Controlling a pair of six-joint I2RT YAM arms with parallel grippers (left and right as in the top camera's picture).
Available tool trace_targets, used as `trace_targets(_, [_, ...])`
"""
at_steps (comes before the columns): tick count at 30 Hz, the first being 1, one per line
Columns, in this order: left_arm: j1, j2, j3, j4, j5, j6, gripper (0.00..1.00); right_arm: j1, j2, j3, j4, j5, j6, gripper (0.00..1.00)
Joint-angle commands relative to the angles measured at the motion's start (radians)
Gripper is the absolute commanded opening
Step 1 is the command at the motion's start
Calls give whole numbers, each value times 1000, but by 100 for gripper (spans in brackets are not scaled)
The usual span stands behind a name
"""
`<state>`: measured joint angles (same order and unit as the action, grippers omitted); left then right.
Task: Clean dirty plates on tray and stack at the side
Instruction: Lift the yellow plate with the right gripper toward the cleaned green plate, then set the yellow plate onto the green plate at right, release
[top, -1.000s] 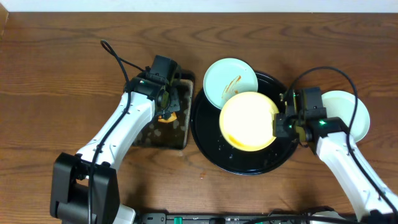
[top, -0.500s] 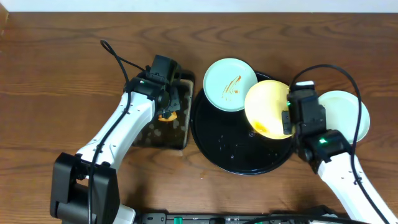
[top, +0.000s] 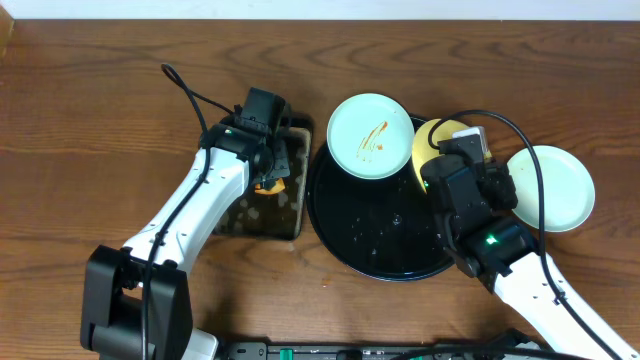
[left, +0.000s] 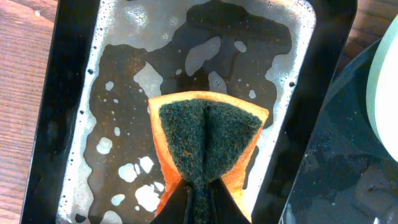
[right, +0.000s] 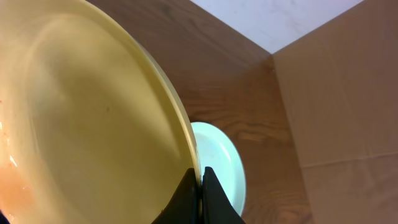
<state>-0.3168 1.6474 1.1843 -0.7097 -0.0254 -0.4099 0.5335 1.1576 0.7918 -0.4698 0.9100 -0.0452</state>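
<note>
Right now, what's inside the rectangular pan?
It holds foamy water and an orange sponge, dark scrub side up, pinched by the left gripper. The pan floor beneath the sponge is hidden.

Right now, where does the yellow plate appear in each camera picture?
Overhead: the yellow plate stands tilted over the upper right rim of the tray, half hidden by the right arm.
Left wrist: not in it; the sponge in the pan, and parts of the tray and a mint plate.
Right wrist: the yellow plate fills the left half, rim pinched by the right tool.
Shared landmark: the clean mint plate, in overhead and right wrist.
</note>
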Motion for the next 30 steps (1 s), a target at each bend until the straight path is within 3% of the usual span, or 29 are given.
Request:
trace_targets(1, [3,-1,-5,0,3,17,7,6,-11,29,7,63,-20,1])
trace_targets(9, [3,-1,-5,0,3,17,7,3,-11,29,13,77,-21,1])
trace_targets(13, [2,-1,-5,0,3,17,7,-40,-11,29,2,47,97,1])
trace_targets(25, [2,-1,-5,0,3,17,8,-629,24,29,15,-357,275,1])
trace_targets(30, [2,-1,-5,-1,3,17,7,-829,72,29,32,-510,280,1])
